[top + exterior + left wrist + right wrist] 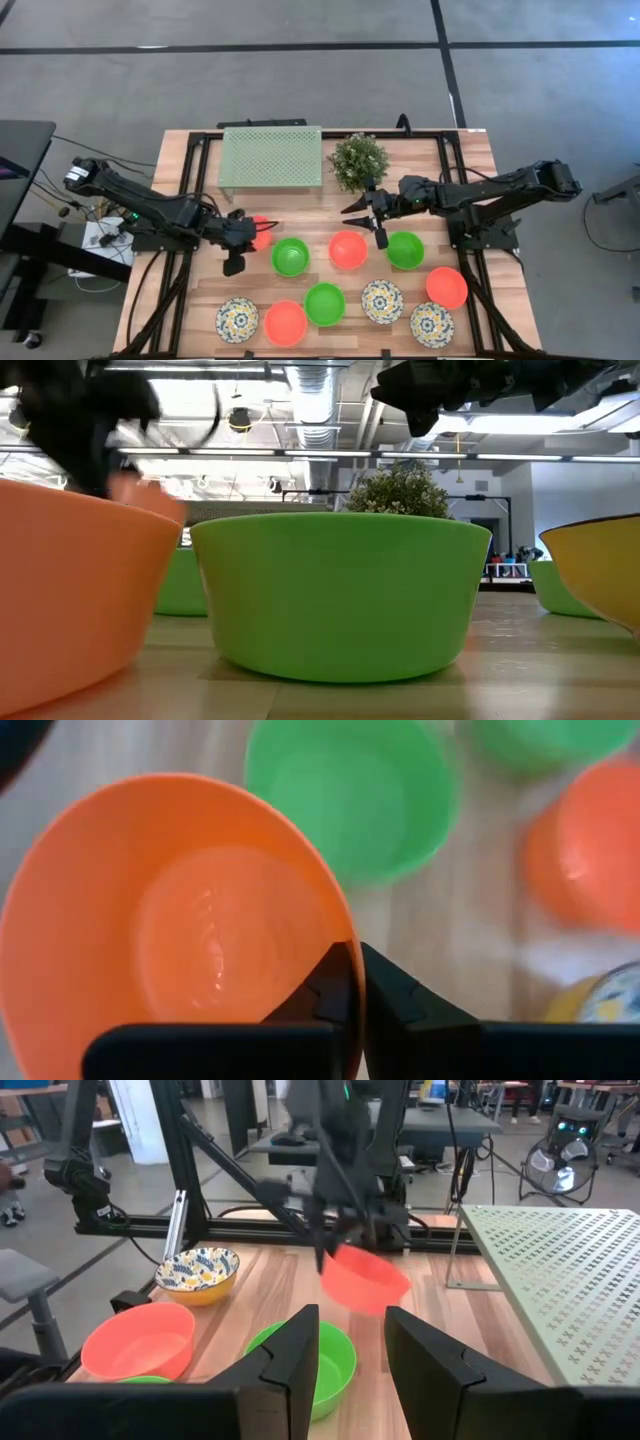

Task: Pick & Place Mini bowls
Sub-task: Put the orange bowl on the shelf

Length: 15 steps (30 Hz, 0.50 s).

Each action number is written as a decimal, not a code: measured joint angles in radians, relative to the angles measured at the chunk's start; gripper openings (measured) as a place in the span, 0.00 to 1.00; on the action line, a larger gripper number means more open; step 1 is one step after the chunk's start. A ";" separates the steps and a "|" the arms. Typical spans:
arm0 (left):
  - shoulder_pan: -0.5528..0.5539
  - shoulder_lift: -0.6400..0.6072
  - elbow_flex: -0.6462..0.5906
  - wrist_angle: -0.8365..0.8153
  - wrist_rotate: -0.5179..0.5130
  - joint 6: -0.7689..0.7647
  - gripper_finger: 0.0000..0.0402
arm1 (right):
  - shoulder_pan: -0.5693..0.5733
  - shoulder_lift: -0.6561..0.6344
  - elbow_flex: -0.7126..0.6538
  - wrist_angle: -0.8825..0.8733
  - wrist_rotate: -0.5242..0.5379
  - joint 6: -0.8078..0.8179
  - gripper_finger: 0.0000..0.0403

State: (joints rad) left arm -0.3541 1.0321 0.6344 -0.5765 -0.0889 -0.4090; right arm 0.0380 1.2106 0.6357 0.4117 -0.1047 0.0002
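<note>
My left gripper (250, 236) is shut on a red-orange mini bowl (200, 920), which hangs above the table's left half (365, 1280). On the table stand other mini bowls: green ones (290, 256) (405, 250) (324, 304), red-orange ones (348, 249) (446, 287) (286, 323), and floral ones (237, 320) (382, 301) (432, 324). My right gripper (375, 215) hovers open near the plant, with nothing between its fingers (300, 1360). My left gripper pinches the bowl's rim (342, 932) with one finger inside the bowl and one outside. The fingers slant down at it from the table's left side. The bowl is lifted clear of the table and hangs tilted below the fingers (365, 1280).
A green perforated rack (271, 157) stands at the table's far side, with a small bushy plant (358, 160) to its right. Bare wood shows between the rack and the rows of bowls. The table frame's black rails (190, 170) run along both sides.
</note>
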 joint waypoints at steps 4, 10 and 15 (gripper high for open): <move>-0.017 0.000 0.140 -0.160 -0.136 0.074 0.02 | 0.000 0.000 0.000 0.000 0.000 0.000 0.28; 0.052 0.000 0.276 -0.419 -0.340 0.171 0.02 | 0.000 0.000 0.000 0.000 0.000 0.000 0.28; 0.214 0.000 0.317 -0.457 -0.358 0.282 0.02 | 0.000 0.000 0.000 0.001 0.000 0.000 0.28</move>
State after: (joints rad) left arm -0.1406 1.0317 0.9510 -1.0338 -0.4464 -0.1271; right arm 0.0380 1.2106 0.6357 0.4127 -0.1047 -0.0002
